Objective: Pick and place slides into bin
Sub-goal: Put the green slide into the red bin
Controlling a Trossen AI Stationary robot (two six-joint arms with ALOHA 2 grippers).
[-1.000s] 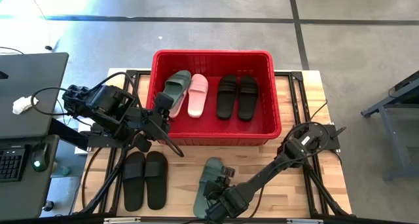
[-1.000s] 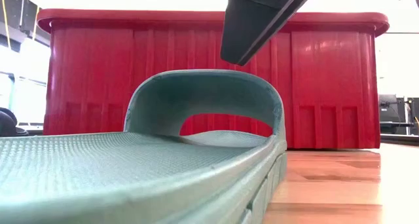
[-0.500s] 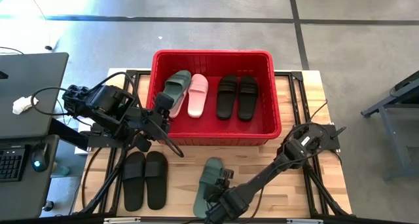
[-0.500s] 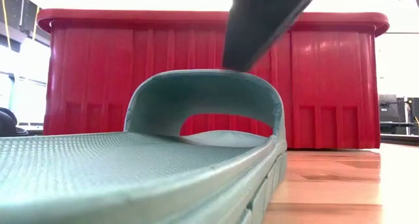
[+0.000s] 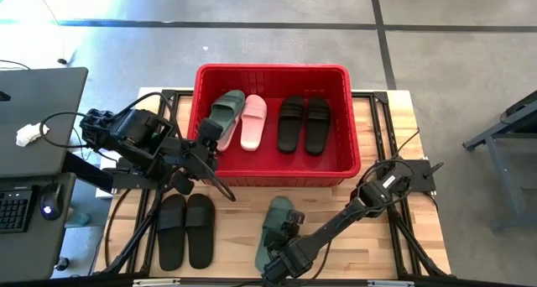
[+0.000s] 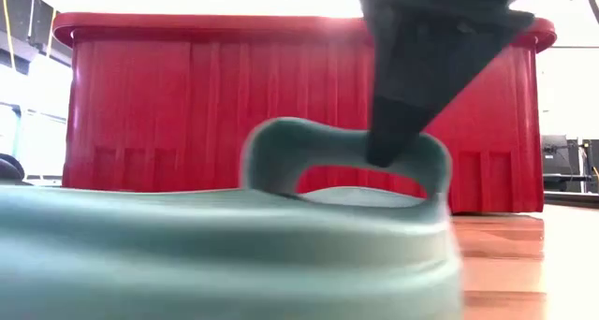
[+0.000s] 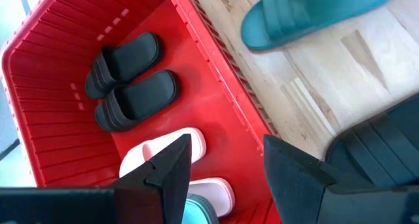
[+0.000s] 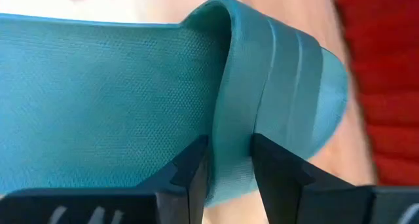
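Observation:
A sage-green slide point(image 5: 275, 226) lies on the wooden table in front of the red bin point(image 5: 352, 157). My right gripper point(image 5: 285, 239) is above it, not yet shut on its strap. The bin holds a black pair point(image 5: 304, 124), a pink pair point(image 5: 254, 122) and a green slide point(image 5: 226, 111). Another black pair point(image 5: 186, 230) lies sole down on the table at the near left. My left gripper point(image 7: 226, 168) is open and empty, above the bin's near left wall point(image 7: 229, 106). My right gripper has the green slide's strap point(image 8: 234, 139) between its two fingers point(image 8: 194, 175), at the strap's side where it meets the sole. The fingers come from above, pointing down, as the low view point(image 6: 393, 138) shows. I cannot tell whether the slide is clear of the table.
The bin stands at the table's far middle; its tall near wall point(image 6: 234, 123) rises behind the green slide. Bare wood lies to the right of the green slide point(image 5: 394, 237). A desk with a keyboard point(image 5: 17, 207) stands off the table's left.
My right gripper has come down onto the green slide's strap. The slide has shifted a little toward the table's right edge and turned; in the low view its strap now stands farther right.

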